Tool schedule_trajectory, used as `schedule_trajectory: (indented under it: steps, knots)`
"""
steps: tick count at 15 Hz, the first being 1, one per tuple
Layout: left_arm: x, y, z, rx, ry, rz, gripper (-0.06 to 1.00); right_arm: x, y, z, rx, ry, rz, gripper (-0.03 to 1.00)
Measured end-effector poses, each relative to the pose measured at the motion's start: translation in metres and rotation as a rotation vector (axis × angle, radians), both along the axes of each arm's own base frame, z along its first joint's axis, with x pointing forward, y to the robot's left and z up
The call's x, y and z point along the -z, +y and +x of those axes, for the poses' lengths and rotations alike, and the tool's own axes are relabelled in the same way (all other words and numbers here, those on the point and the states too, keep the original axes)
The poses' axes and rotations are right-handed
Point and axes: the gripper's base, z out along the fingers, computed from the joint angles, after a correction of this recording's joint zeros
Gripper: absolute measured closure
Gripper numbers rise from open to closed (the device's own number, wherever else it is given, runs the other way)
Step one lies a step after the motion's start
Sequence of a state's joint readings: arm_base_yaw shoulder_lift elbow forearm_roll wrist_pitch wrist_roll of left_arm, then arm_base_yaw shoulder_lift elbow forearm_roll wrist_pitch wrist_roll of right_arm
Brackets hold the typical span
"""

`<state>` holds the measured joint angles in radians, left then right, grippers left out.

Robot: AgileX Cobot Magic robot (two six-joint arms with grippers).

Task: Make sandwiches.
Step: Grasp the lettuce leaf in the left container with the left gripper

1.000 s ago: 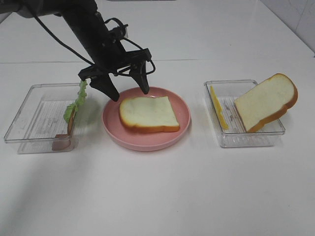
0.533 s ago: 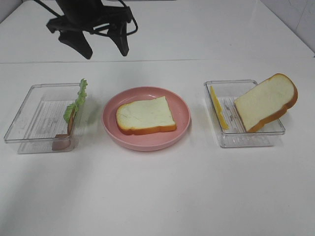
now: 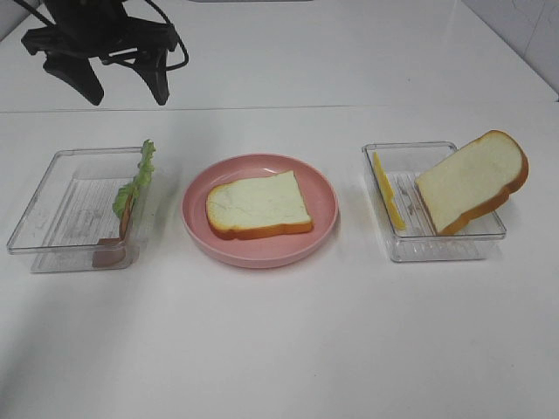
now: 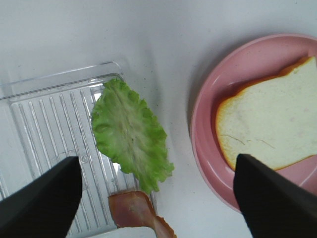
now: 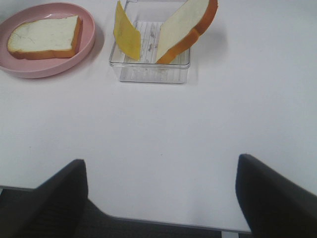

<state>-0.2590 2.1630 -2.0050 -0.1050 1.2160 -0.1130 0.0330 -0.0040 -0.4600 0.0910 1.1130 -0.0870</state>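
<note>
While the left claw hangs high with its jaws spread and empty, the lettuce and meat slice lean in the clear tray below it — the bread slice lies flat on the pink plate beside that. The right claw is spread too, empty — cheese slice and second bread slice stand in a second tray well ahead of it.

free: table front | blocked: left tray, plate, right tray, leaning bread slice
</note>
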Motion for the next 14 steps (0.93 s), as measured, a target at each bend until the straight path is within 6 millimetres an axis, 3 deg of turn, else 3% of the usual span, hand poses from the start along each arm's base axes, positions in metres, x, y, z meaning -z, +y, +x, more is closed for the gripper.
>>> schedule_trajectory:
  steps: [4, 8, 11, 14]
  knots:
    - [0.041, -0.002, 0.008, 0.002, 0.086, 0.024, 0.18, 0.0, 0.0, 0.0, 0.0, 0.0, 0.0, 0.17]
    - [0.056, -0.003, 0.011, 0.002, 0.116, 0.032, 0.18, 0.0, 0.0, 0.0, 0.0, 0.0, 0.0, 0.17]
    - [0.08, -0.004, 0.014, 0.004, 0.165, 0.046, 0.18, 0.0, 0.0, 0.0, 0.0, 0.0, 0.0, 0.17]
    - [0.081, -0.003, 0.014, 0.006, 0.166, 0.05, 0.26, 0.0, 0.0, 0.0, 0.0, 0.0, 0.0, 0.17]
